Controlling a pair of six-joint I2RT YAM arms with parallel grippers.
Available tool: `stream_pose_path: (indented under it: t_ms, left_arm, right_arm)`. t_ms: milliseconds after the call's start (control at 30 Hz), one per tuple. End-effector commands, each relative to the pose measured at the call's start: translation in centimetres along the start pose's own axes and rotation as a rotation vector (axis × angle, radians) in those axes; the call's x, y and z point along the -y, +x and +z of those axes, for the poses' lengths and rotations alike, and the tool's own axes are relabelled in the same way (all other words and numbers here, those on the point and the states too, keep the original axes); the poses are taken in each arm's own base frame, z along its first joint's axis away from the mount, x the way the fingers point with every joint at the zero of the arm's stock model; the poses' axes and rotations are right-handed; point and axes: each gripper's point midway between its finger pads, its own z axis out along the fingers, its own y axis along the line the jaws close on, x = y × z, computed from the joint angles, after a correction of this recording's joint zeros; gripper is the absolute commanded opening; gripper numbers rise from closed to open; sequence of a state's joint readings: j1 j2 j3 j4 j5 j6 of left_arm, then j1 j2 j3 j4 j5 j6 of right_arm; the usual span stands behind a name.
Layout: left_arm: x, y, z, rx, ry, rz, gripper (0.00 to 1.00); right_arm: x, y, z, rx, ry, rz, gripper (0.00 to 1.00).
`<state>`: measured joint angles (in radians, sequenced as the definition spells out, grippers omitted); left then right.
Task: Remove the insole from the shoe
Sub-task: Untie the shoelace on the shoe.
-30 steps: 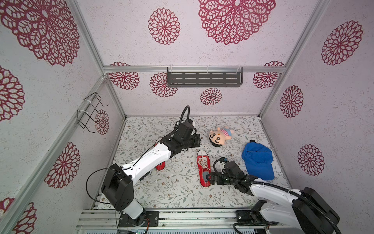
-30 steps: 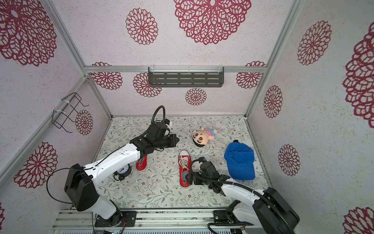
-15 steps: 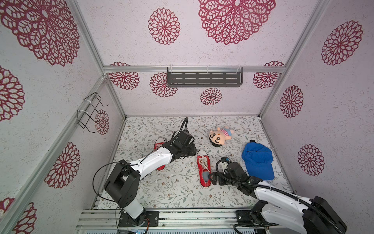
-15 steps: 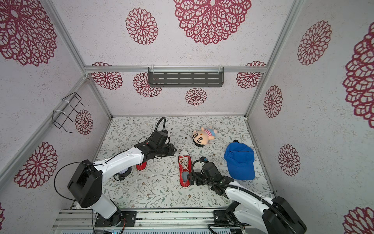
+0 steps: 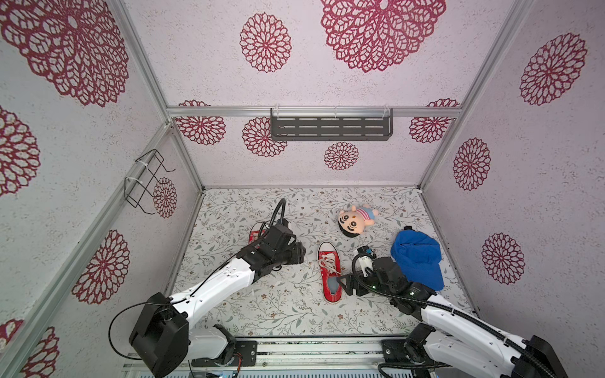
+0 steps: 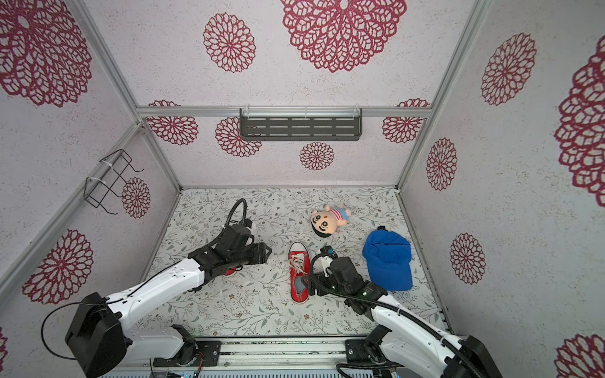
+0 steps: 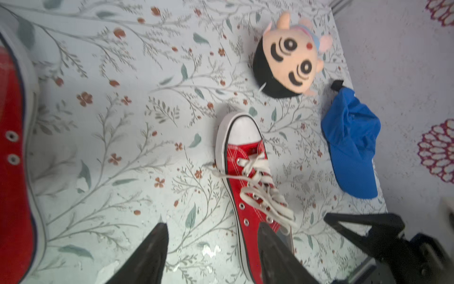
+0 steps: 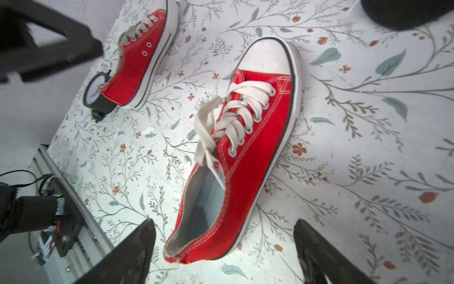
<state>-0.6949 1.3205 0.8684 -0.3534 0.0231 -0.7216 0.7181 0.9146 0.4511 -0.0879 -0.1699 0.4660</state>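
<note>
Approach is the step, I judge: insole [image 8: 208, 196] lies inside the shoe [image 5: 330, 273] at lower centre of the frame, right tool [image 8: 222, 222] and left tool [image 7: 212, 225] both open, empty; next, pinch its heel edge.

Bright, diffuse, soft shadows. Wide-angle bending at edges in both top views. Slight blur in wrist views; floor [image 8: 265, 260] glare toward 6 o'clock.
</note>
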Motion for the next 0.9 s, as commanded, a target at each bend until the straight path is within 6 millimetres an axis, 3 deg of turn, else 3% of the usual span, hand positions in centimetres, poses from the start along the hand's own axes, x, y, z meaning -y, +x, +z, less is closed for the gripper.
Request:
stream_pose_path:
  t_ms: [0, 267, 400, 867]
  left_arm:
    - [1.7, 2.2, 0.9, -0.042, 0.066, -0.010, 0.62]
    - [2.5, 4.8, 2.8, -0.091, 0.071, -0.019, 0.62]
    - [2.5, 5.8, 3.6, -0.116, 0.062, -0.015, 0.62]
    - [2.4, 5.8, 4.0, -0.114, 0.031, 0.002, 0.62]
  right_arm:
    - [-1.7, -1.4, 0.3, 0.017, -0.073, -0.084, 0.86]
    - [-1.3, -3.0, 1.8, 0.068, -0.170, -0.016, 0.71]
    - [-1.3, -3.4, 2.1, 0.074, -0.209, 0.000, 0.58]
    - [-0.7, -1.6, 4.0, -0.009, -0.251, 0.078, 0.43]
